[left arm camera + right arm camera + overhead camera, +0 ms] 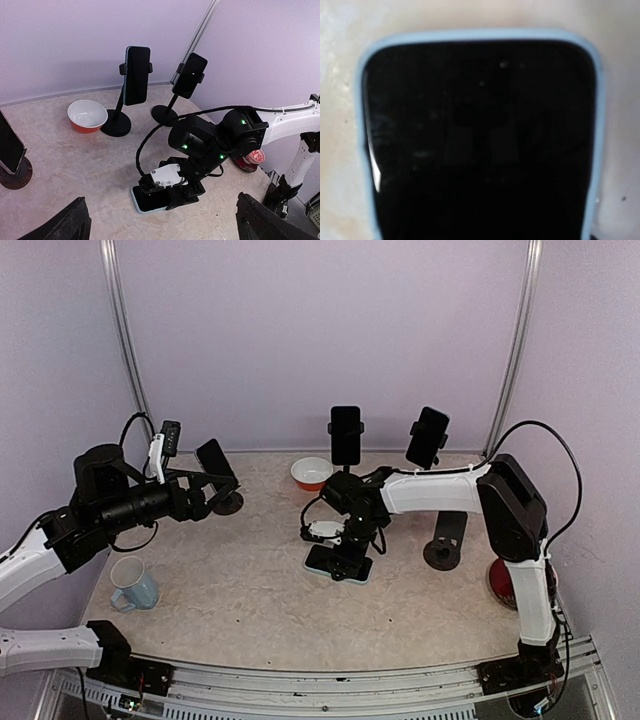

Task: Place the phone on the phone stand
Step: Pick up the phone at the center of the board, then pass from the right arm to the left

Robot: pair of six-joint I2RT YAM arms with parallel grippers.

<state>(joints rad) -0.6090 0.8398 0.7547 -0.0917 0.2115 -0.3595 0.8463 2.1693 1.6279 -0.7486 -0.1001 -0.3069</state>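
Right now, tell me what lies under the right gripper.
A phone in a light blue case lies flat on the table. The right gripper hides its middle from above; finger contact can't be seen.

This looks like a robotics lab test cell. A left arm (120, 505) and a right arm (440, 490) are mounted on an aluminium rail (350, 680) at the near edge of a marble-patterned worktop (250, 590), with loose cables (560, 455) trailing. Plain lilac walls (300, 340) and bare metal poles (122, 330) box it in. The props are a staged mix of phone stands (445, 552), a bowl (311, 473) and a mug (132, 585).
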